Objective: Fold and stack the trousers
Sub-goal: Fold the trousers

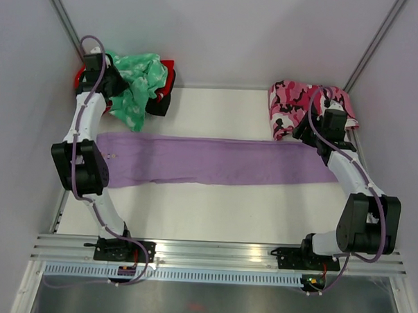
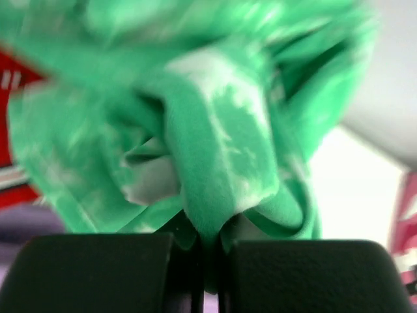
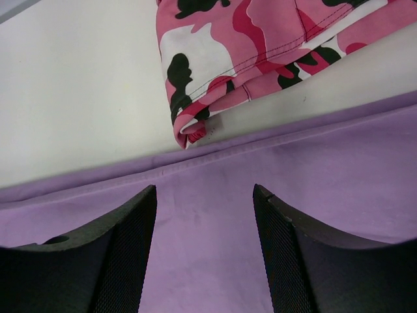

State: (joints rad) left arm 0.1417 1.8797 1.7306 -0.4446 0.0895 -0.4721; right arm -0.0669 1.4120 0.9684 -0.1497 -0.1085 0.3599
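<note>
The trousers (image 1: 216,162) lie spread out flat in a long lilac band across the middle of the white tabletop (image 1: 213,212), running from beside the left arm to beside the right arm. The left claw (image 2: 210,246) is at the far left corner, its two dark fingers (image 2: 98,274) closed together with a fold of the green garment (image 2: 215,130) pinched between them; the mint cloth with white blotches bunches up above the grip and fills most of the left wrist view. A red garment (image 1: 167,75) sits just behind and beside that green heap. The right claw (image 3: 204,192) hovers over the right end of the trousers with its jaws apart and nothing between them, lilac cloth showing in the gap. Just beyond it, the folded pink, white and black camouflage garment (image 3: 228,59) rests on the tabletop, its near edge beside the far edge of the trousers.
</note>
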